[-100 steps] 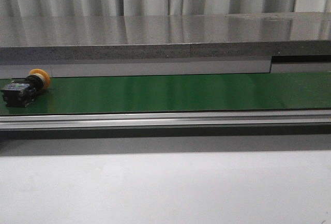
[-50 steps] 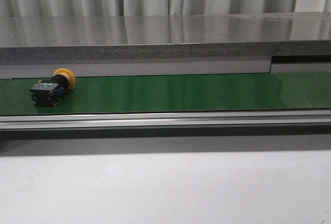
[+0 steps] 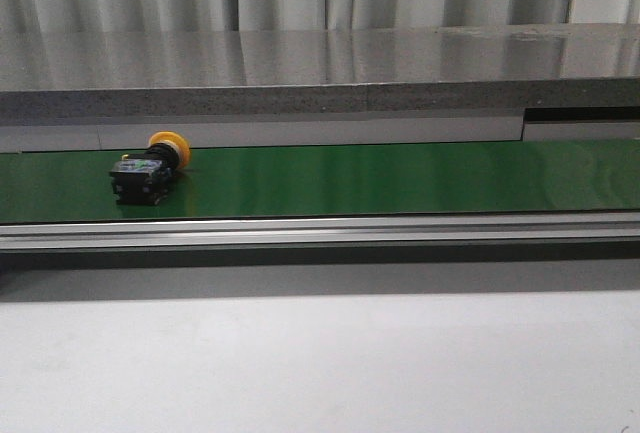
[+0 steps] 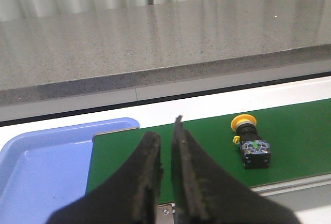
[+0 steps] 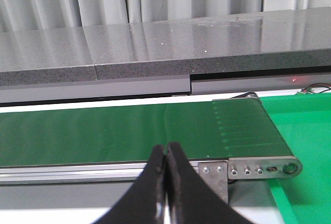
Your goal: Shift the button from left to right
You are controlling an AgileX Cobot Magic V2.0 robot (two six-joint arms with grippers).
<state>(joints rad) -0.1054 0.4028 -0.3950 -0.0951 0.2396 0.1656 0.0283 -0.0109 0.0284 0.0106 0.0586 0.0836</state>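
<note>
On the green conveyor belt (image 3: 400, 178), toward its left part, the button (image 3: 150, 167) lies on its side, yellow cap toward the grey ledge. Beside the belt's left end sits a blue tray (image 4: 41, 162), nothing visible inside. My left claw (image 4: 166, 169) is nearly closed; my right claw (image 5: 165, 182) is pressed together, both holding nothing.

Dim, soft frames (glossy counter glare)
</note>
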